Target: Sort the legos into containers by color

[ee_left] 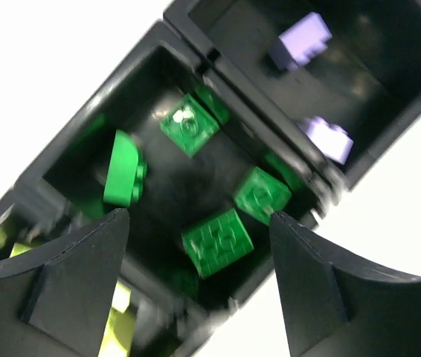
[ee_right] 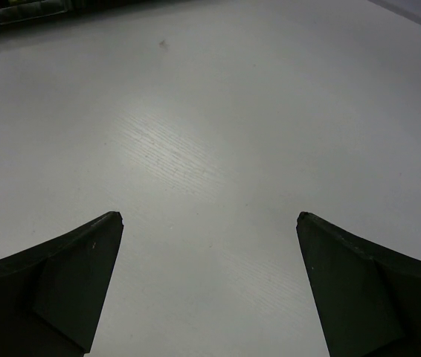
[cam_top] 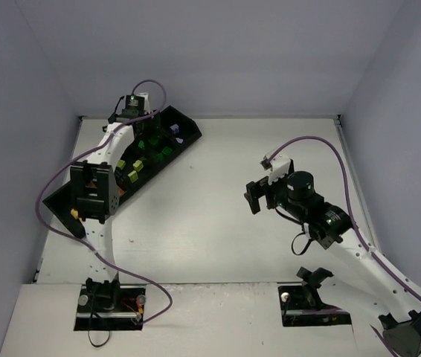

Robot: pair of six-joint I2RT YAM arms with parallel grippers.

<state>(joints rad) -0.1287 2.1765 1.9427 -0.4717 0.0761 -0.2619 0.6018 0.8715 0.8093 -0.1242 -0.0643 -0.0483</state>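
The long black tray (cam_top: 190, 136) lies diagonally at the far left. In the left wrist view its walls (ee_left: 84, 119) frame one compartment with several green legos (ee_left: 218, 242); the compartment beside it holds two purple legos (ee_left: 328, 137), and lime legos (ee_left: 117, 327) show at the lower left. From above I also see green legos (cam_top: 161, 152), lime legos (cam_top: 132, 176), two purple ones (cam_top: 175, 130) and an orange one (cam_top: 74, 214). My left gripper (ee_left: 199, 214) is open and empty above the green compartment (cam_top: 143, 126). My right gripper (ee_right: 209, 216) is open and empty over bare table (cam_top: 259, 195).
White walls close the table on the left, back and right. The left arm's elbow (cam_top: 91, 192) hangs over the tray's near end and hides part of it. The tray's edge (ee_right: 17, 11) shows at the top left of the right wrist view.
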